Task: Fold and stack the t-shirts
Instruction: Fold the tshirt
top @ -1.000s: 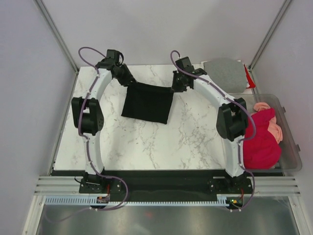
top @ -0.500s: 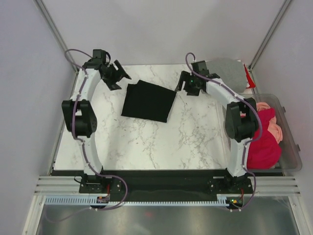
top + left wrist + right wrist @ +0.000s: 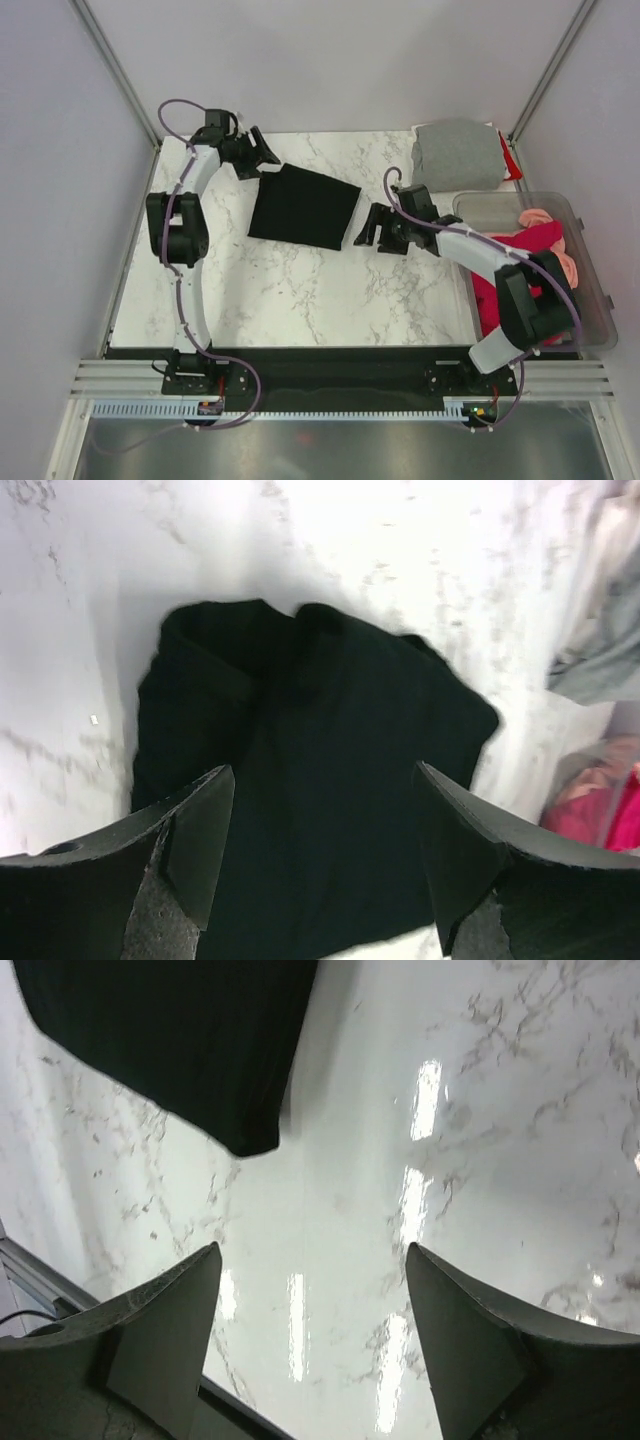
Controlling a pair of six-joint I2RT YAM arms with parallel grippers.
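Observation:
The black t-shirt [image 3: 300, 208] lies folded into a rectangle on the marble table, left of centre. My left gripper [image 3: 262, 155] is open and empty at the shirt's far left corner; in the left wrist view the black shirt [image 3: 320, 770] fills the space between the jaws of the left gripper [image 3: 325, 850]. My right gripper [image 3: 368, 228] is open and empty just right of the shirt's near right corner; in the right wrist view the right gripper [image 3: 315, 1330] is over bare marble with the shirt [image 3: 170, 1040] at upper left. A folded grey t-shirt [image 3: 458, 155] lies at the back right. The crimson shirt [image 3: 540, 295] and the salmon-pink shirt [image 3: 562, 262] sit bunched in the tub.
A clear plastic tub [image 3: 598, 300] stands at the table's right edge, beside my right arm. A small red object [image 3: 511, 165] lies by the grey shirt. Frame posts rise at both back corners. A dark rail runs along the near edge.
Both grippers have let go of the black shirt's far corners. The left one swung out and came back to the far left corner. The right arm swung nearer, uncovering the grey shirt.

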